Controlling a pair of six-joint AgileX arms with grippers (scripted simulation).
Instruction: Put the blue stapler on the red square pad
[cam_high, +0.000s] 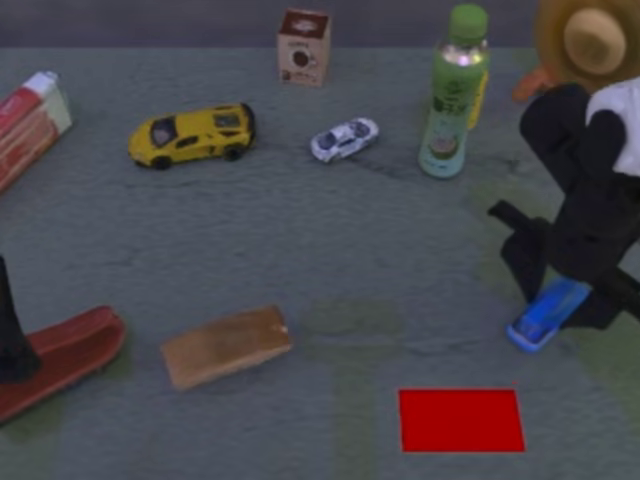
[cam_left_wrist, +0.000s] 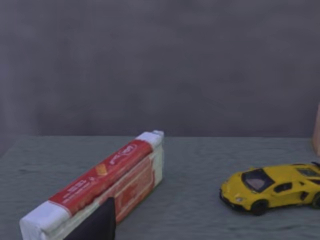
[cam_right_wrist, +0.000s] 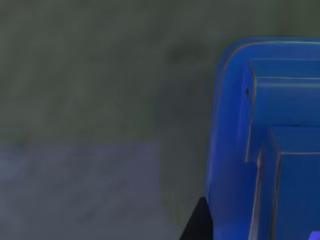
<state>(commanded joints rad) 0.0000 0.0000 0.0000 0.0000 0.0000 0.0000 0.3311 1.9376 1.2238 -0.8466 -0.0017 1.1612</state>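
At the table's right side, holding the blue stapler (cam_high: 547, 316), with the right gripper (cam_high: 560, 300) straddling its upper end; finger spread impossible to tell. Held off the cloth, up and to the right of the red square pad (cam_high: 461, 420), apart from it. Filling the right wrist view, stapler (cam_right_wrist: 270, 140) showing hard moulded plastic: judging it light, stiff and somewhat slick, best pinched across the narrow sides near mid-length. Counting one stapler, one pad, two toy cars (cam_high: 193, 134), one bottle (cam_high: 453, 92), one small carton (cam_high: 304, 46), one wooden block (cam_high: 226, 345), one dark red board (cam_high: 62, 357), one red-and-white box (cam_left_wrist: 100, 187). Parking at the left edge, the left arm.
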